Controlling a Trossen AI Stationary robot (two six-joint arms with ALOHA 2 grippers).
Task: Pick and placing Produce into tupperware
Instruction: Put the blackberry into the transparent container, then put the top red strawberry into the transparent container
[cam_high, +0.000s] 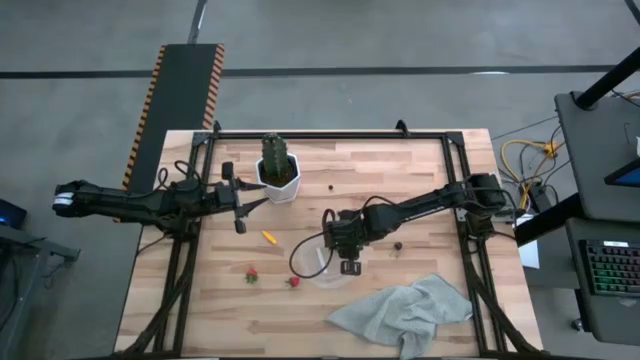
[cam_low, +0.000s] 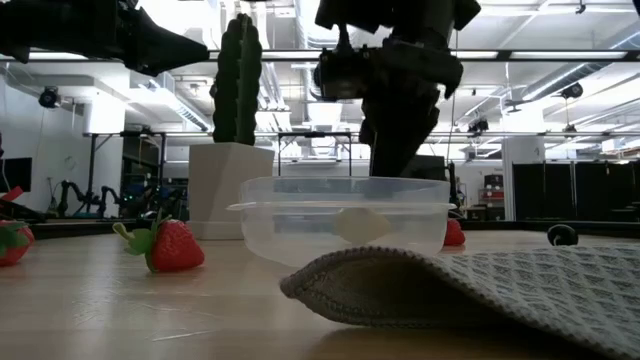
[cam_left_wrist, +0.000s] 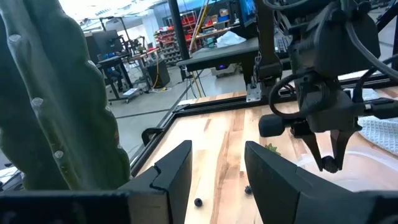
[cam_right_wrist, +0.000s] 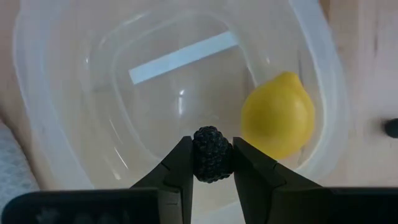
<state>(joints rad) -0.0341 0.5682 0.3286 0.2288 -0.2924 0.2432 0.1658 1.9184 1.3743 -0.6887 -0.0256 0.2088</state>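
My right gripper (cam_right_wrist: 212, 163) hangs over the clear tupperware (cam_high: 322, 262) and is shut on a dark round berry (cam_right_wrist: 212, 154). A yellow lemon (cam_right_wrist: 278, 115) lies inside the tupperware beside its white mark (cam_right_wrist: 183, 57). On the table lie an orange carrot piece (cam_high: 268, 237), three strawberries (cam_high: 251, 273) (cam_high: 293, 282) and three dark berries (cam_high: 331, 186) (cam_high: 398, 244). My left gripper (cam_high: 248, 200) waits open next to the cactus (cam_high: 276, 153) in its white pot (cam_high: 281, 183). My right gripper pinches the dark berry's two sides (cam_right_wrist: 198, 155) between its two fingertips (cam_right_wrist: 180, 168), coming from above and pointing down. The berry is lifted clear, over the inside of the tupperware near the lemon.
A grey-green cloth (cam_high: 405, 312) lies crumpled near the table's near right corner, close to the tupperware. The cactus and pot stand toward the far edge. Bare wood shows at the near left and far right.
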